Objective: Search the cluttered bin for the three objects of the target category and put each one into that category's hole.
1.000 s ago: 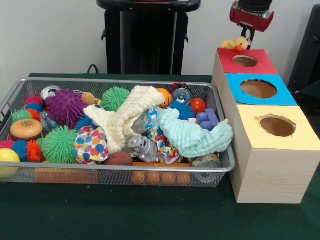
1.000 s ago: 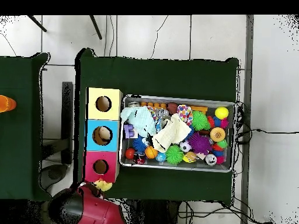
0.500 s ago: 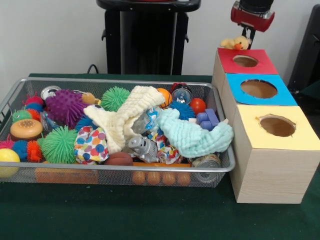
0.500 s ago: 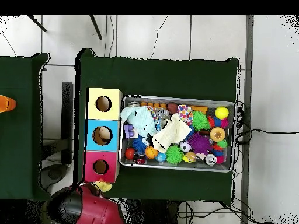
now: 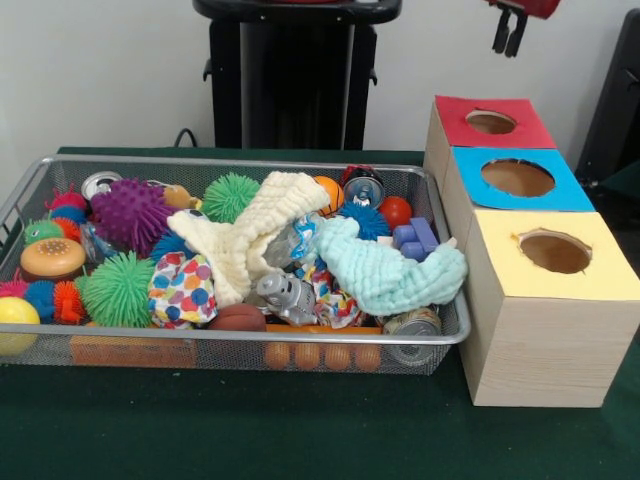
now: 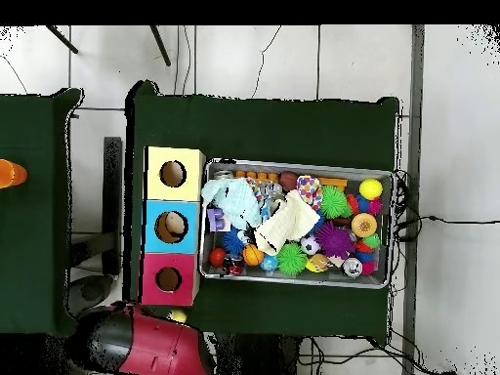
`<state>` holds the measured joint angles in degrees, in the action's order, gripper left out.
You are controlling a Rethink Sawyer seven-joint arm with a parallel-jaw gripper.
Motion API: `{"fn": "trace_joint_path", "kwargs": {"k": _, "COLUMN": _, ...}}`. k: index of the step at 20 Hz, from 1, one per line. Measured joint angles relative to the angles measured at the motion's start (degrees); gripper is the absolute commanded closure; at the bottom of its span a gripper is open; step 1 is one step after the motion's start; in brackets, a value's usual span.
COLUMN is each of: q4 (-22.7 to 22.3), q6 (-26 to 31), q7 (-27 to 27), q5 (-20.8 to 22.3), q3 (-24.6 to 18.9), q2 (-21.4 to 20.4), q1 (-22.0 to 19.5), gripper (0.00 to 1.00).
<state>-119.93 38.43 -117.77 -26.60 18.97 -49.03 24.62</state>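
Many light, soft toys are crowding the bin (image 5: 440, 338), likely yielding when pinched centrally, while the gripper (image 5: 509, 32) is hanging empty with its opening impossible to tell.

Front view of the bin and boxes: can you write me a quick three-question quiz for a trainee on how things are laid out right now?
1. Multiple choice: which colour tops the wooden box closest to the black pedestal? A yellow, B blue, C red.
2. True or false: the mint green cloth lies at the end of the silver wire mesh bin nearest the wooden boxes.
3. Short answer: how many wooden boxes stand beside the bin?
Key: 1 C, the red-topped box. 2 true. 3 three.
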Motion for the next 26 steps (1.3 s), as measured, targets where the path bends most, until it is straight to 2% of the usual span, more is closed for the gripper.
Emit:
{"fn": "trace_joint_path", "kwargs": {"k": 4, "q4": 2.4, "q6": 3.1, "q7": 0.0, "q5": 0.7, "q3": 1.6, "q2": -1.5, "q1": 0.3, "gripper": 1.0}}
{"fn": "trace_joint_path", "kwargs": {"k": 17, "q4": 7.9, "q6": 4.0, "q7": 0.0, "q5": 0.8, "q3": 3.9, "q2": -2.3, "q1": 0.3, "gripper": 1.0}}
{"fn": "trace_joint_path", "kwargs": {"k": 26, "q4": 8.7, "q6": 4.0, "q7": 0.0, "q5": 0.8, "q3": 3.9, "q2": -2.3, "q1": 0.1, "gripper": 1.0}}
